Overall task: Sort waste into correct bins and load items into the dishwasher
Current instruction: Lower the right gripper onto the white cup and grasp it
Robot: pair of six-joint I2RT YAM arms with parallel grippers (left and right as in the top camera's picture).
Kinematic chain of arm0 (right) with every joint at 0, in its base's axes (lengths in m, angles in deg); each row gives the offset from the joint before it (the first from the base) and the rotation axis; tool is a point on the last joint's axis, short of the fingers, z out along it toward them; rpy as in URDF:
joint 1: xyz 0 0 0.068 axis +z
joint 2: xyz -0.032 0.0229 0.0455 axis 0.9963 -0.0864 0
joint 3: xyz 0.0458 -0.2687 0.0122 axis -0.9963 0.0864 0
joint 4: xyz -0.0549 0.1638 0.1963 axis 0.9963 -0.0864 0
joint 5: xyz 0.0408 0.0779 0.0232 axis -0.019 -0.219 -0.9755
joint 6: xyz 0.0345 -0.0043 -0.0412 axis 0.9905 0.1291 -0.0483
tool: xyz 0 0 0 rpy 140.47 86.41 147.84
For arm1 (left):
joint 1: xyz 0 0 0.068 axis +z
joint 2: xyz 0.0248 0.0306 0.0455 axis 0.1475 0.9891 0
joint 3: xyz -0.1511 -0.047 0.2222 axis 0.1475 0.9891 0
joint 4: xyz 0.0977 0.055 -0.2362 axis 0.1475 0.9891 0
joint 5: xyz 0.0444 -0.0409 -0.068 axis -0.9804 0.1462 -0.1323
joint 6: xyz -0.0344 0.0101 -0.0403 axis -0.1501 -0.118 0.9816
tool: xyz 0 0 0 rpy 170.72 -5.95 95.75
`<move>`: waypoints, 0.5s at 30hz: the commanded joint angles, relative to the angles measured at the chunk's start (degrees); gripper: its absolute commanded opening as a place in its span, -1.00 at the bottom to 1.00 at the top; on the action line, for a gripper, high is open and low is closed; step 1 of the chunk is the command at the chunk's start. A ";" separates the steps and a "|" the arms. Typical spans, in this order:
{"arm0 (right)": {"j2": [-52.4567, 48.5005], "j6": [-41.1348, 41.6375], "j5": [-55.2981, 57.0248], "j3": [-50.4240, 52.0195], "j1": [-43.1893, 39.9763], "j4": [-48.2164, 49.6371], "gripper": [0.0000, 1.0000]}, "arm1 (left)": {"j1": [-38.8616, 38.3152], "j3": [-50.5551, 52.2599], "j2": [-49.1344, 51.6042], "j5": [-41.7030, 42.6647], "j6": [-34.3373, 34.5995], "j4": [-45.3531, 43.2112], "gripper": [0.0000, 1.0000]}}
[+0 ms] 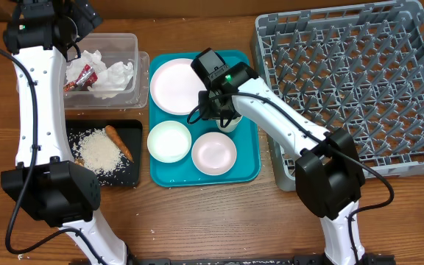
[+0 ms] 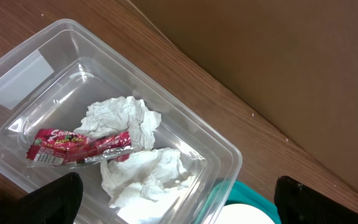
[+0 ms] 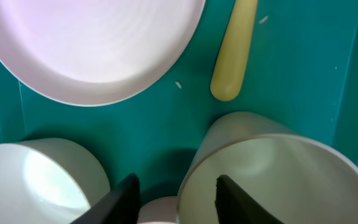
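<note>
Overhead, the right gripper (image 1: 225,118) hung over the teal tray (image 1: 250,165), right of the plate (image 1: 175,85), beyond a bowl (image 1: 169,141) and a second bowl (image 1: 214,153); the dish rack (image 1: 359,88) stood far right; rice (image 1: 98,151) and a carrot stick (image 1: 118,142) lay in the black tray (image 1: 127,175); from the left wrist, the left gripper (image 2: 179,208) gaped wide and empty above the clear tub (image 2: 17,74), which held the wrapper (image 2: 79,146) and napkins (image 2: 123,121); from the right wrist, the right gripper's jaws stood partly open astride the cup (image 3: 278,168) wall, not clamped; the yellow spoon (image 3: 232,56) lay on its far side.

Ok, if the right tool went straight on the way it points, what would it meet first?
Probably the white cup: the right tool straddles its rim, one finger inside, one outside over the teal tray. Which touches first is unclear.
</note>
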 commanded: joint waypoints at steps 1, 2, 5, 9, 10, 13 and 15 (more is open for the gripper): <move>-1.70 0.28 0.98 -0.07 0.28 0.31 -0.25 | -0.13 -0.68 -1.05 0.07 0.76 -0.09 1.00; -2.19 0.52 0.87 -0.07 0.33 0.28 -0.25 | -0.13 -0.68 -1.05 0.07 0.76 -0.07 1.00; -2.91 0.68 0.57 -0.07 0.33 -0.11 -0.27 | -0.13 -0.68 -1.05 0.07 0.76 -0.07 1.00; -2.82 0.68 0.57 -0.37 0.33 -0.20 -0.44 | -0.13 -0.68 -1.05 0.07 0.76 -0.07 1.00; -2.78 0.68 0.57 -0.74 0.33 -0.48 -0.49 | -0.13 -0.68 -1.05 0.07 0.76 -0.07 1.00; -2.73 0.63 0.59 -2.75 0.33 -2.14 -0.62 | -0.13 -0.68 -1.05 0.04 0.76 -0.07 1.00; -2.60 0.61 0.61 -4.61 0.33 -3.76 -0.71 | -0.13 -0.68 -1.05 0.07 0.76 -0.07 1.00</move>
